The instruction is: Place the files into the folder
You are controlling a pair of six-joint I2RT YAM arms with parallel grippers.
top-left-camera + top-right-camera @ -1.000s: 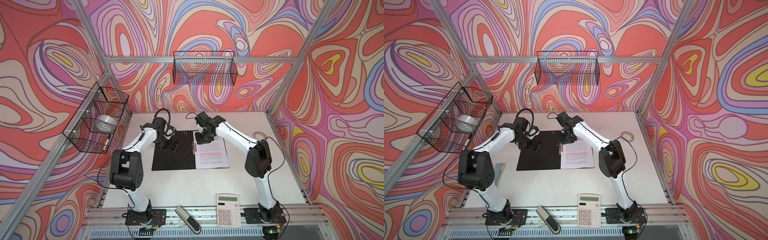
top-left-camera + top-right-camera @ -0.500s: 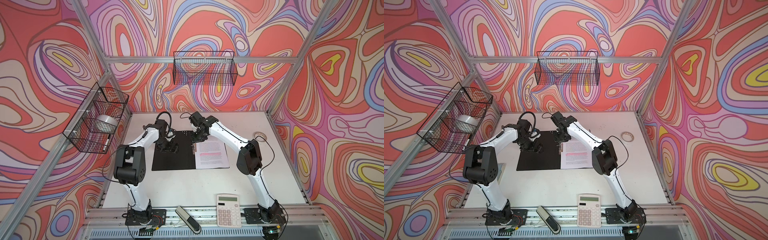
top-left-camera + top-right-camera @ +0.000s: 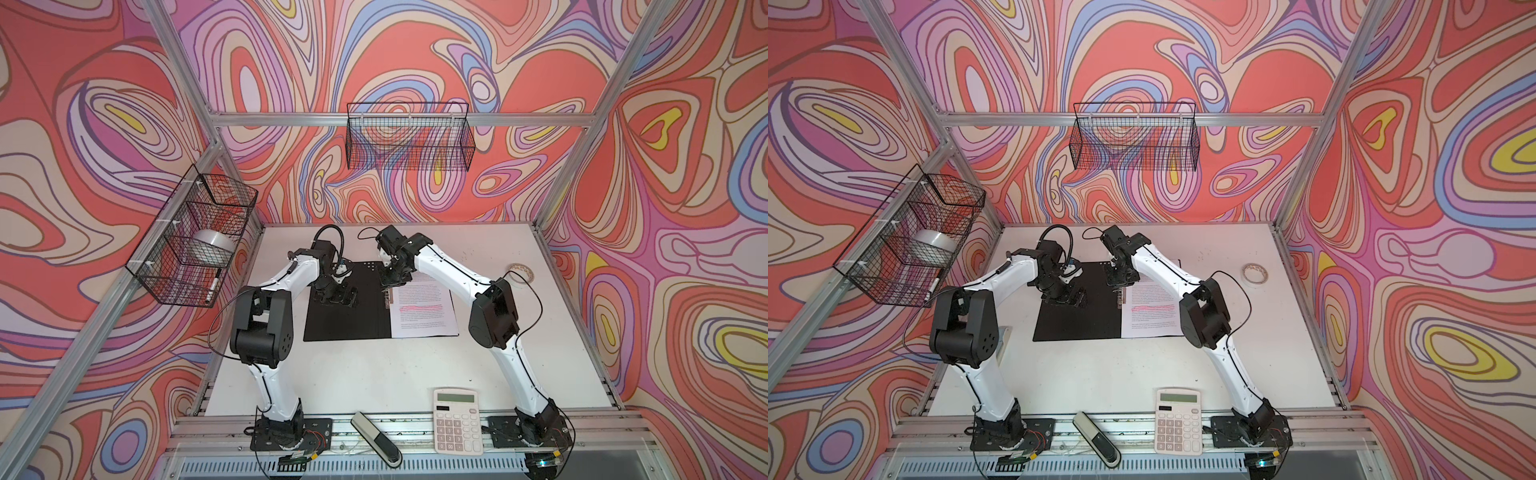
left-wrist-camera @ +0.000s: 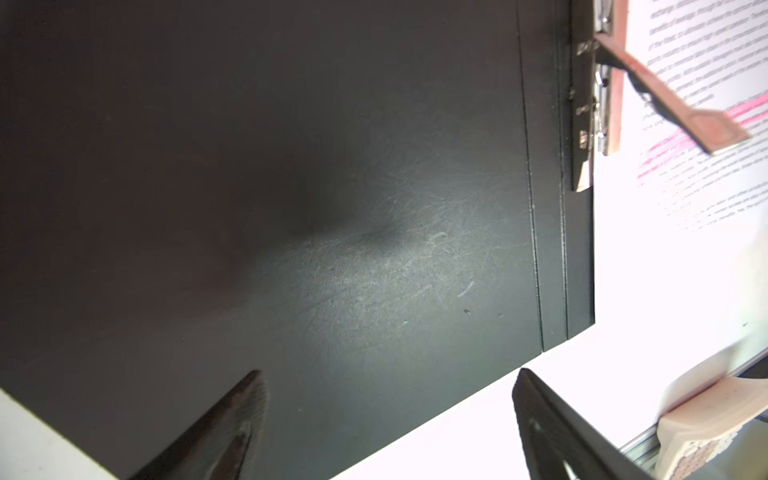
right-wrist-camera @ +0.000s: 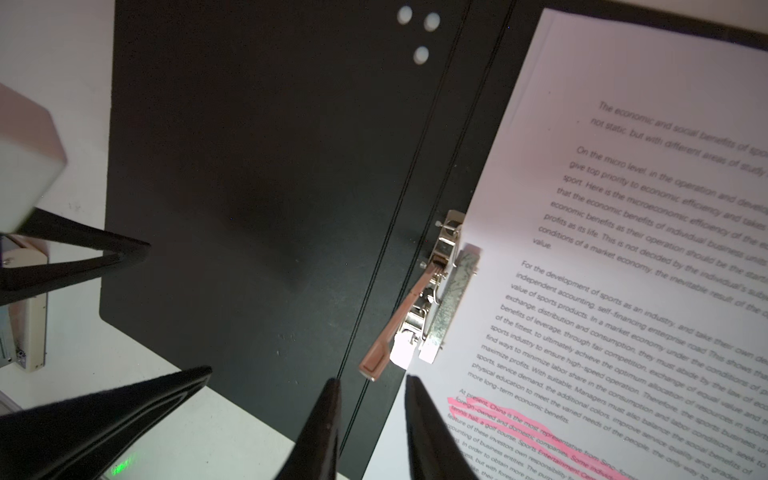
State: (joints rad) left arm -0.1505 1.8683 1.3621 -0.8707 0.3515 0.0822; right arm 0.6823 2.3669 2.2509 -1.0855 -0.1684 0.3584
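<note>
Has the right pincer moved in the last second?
Yes. The right pincer shifted left in a top view, from the papers' corner toward the folder's clip.

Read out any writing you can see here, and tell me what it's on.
White printed paper sheet lying in the open black plastic folder: "On the micro level, in the operation and"
Same sheet: "For the development of sports as an industry"
Same sheet, pink-highlighted line: "At present, China is the most representative"
White calculator: keys and display too small to read.
</note>
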